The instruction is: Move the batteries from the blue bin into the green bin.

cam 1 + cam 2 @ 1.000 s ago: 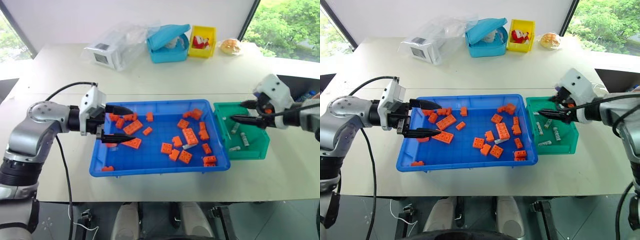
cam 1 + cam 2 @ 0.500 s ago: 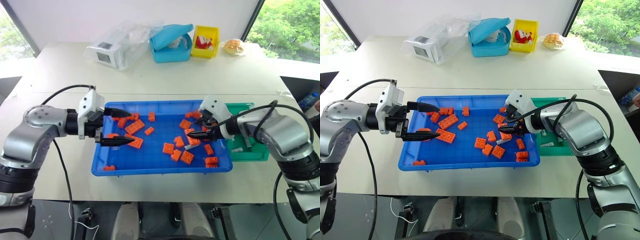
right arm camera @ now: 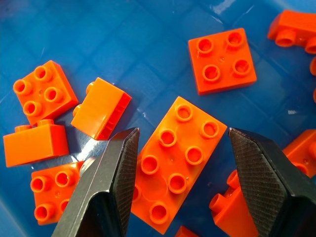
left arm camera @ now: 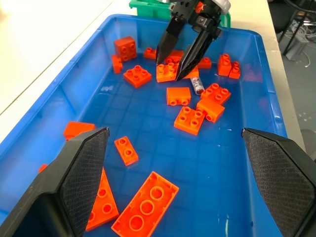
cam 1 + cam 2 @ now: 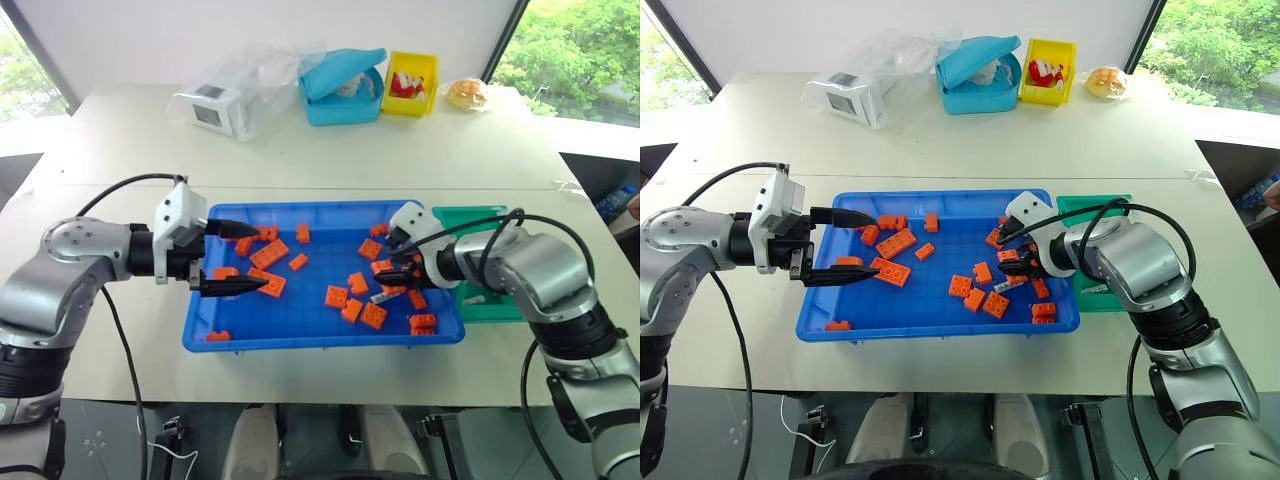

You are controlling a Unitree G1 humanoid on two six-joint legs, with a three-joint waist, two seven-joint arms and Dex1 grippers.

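The blue bin [image 5: 320, 343] sits in the middle of the table, strewn with orange bricks. One silver battery [image 4: 197, 85] lies among the bricks at its right side, also seen as battery [image 5: 385, 295]. My right gripper [image 5: 382, 257] hangs open low over those bricks. In the right wrist view, a long orange brick [image 3: 177, 163] lies below the gap of the right gripper [image 3: 182, 136]; the battery lies just beside the fingers. My left gripper [image 5: 260, 257] stands open over the bin's left end, holding nothing. The green bin [image 5: 460, 212] adjoins the blue bin's right end, partly hidden by my right arm.
At the table's far side stand a light-blue lidded box [image 5: 340, 85], a small yellow bin [image 5: 408, 82], a plastic-wrapped white box [image 5: 235, 100] and a bun [image 5: 465, 93]. Bare tabletop lies between them and the blue bin.
My right gripper has swung left from over the green bin into the blue bin and sunk down over the bricks. The left gripper has stayed in place.
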